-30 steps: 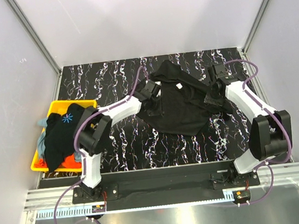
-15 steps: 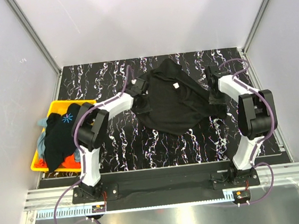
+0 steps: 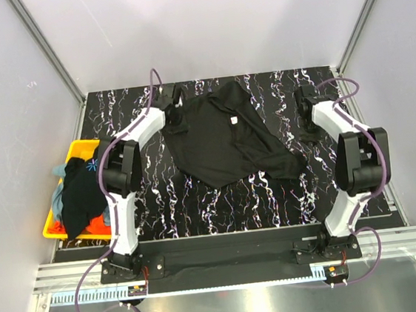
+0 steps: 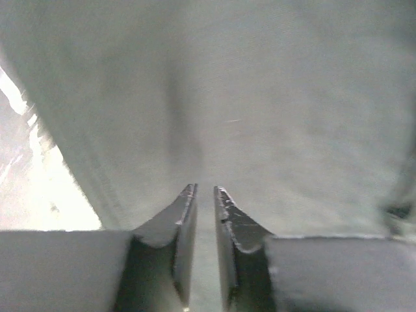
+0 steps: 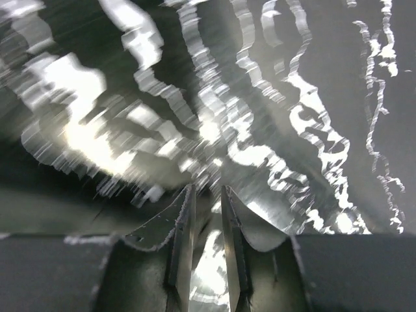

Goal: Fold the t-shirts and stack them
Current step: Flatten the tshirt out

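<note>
A plain black t-shirt (image 3: 224, 135) lies loosely spread on the marbled table, its small white neck label up. My left gripper (image 3: 173, 97) is at the shirt's far-left corner, shut on the cloth. In the left wrist view the shirt (image 4: 260, 97) fills the frame around that gripper (image 4: 205, 188). My right gripper (image 3: 304, 100) is over bare table right of the shirt, apart from it. In the right wrist view it (image 5: 208, 187) is nearly closed, with only table seen between the jaws. More t-shirts are piled in the bin: black with starburst (image 3: 92, 165), grey-blue (image 3: 57, 172), orange-red (image 3: 74, 228).
A yellow plastic bin (image 3: 80, 146) stands at the table's left edge with shirts hanging over its rim. The black marbled table (image 3: 198, 205) (image 5: 305, 97) is walled in by white panels on three sides. The arm bases stand at the near edge.
My left gripper has pulled the shirt's corner toward the far left. The shirt's right side has dropped away from my right gripper and lies flatter. My right gripper moved slightly right, away from the shirt.
</note>
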